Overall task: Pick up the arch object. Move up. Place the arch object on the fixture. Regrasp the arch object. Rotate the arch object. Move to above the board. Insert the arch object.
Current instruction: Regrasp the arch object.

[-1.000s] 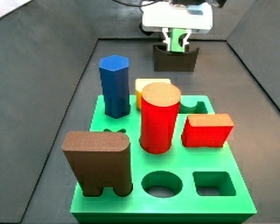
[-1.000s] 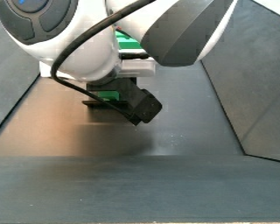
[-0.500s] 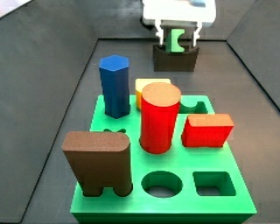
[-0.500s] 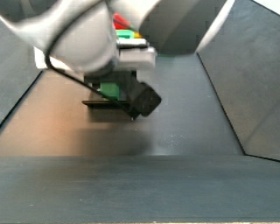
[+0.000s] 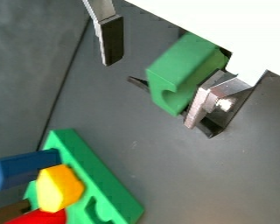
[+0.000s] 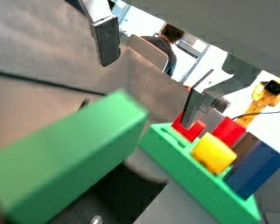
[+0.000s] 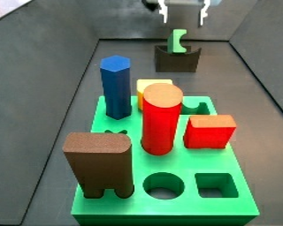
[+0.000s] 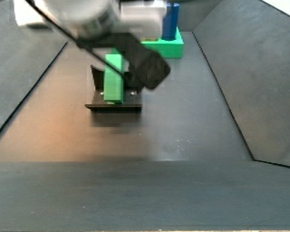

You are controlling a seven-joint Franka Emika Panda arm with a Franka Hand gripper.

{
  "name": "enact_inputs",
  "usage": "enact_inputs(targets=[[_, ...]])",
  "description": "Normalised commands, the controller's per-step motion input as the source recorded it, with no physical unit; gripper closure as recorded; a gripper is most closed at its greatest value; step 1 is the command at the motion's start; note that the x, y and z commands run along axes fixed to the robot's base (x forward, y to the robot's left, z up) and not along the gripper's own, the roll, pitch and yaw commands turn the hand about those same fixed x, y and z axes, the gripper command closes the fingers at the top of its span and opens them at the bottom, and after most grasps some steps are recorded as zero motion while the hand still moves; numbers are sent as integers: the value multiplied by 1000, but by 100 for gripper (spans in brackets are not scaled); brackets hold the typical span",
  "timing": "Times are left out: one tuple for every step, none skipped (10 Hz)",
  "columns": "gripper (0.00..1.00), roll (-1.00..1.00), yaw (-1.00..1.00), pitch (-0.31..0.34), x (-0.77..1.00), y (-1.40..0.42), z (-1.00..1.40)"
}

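Observation:
The arch object (image 7: 177, 41) is a small bright-green block lying in the scoop of the dark fixture (image 7: 177, 61) at the far end of the floor; both side views show it there (image 8: 112, 74). My gripper (image 7: 183, 14) hangs open above it, its fingers spread wide and apart from the block. In both wrist views the arch object (image 5: 184, 74) lies below the gap, closer to one silver finger (image 5: 206, 101) than to its twin (image 5: 109, 35). The green board (image 7: 168, 208) lies in the foreground.
On the board stand a big brown notched block (image 7: 99, 161), a red cylinder (image 7: 161, 119), a blue peg (image 7: 116, 86), a red block (image 7: 210, 131) and a yellow piece (image 7: 150, 86). Sloped dark walls (image 7: 61, 79) bound the floor on both sides.
The gripper has let go of the arch object and risen straight up. The arch object stays lying on the fixture.

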Motion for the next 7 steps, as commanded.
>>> enact_inputs(targets=[[0,46,-29,28,-27,5,268],[0,1000,32,32,-122,-834,964],[0,1000,33,29,-113,-789,853],[0,1000,32,18,-124,-666,716],[0,1000,31,12,-130,-569,594],[0,1000,31,6,-100,-356,318],[0,1000,32,5,-67,-182,106]])
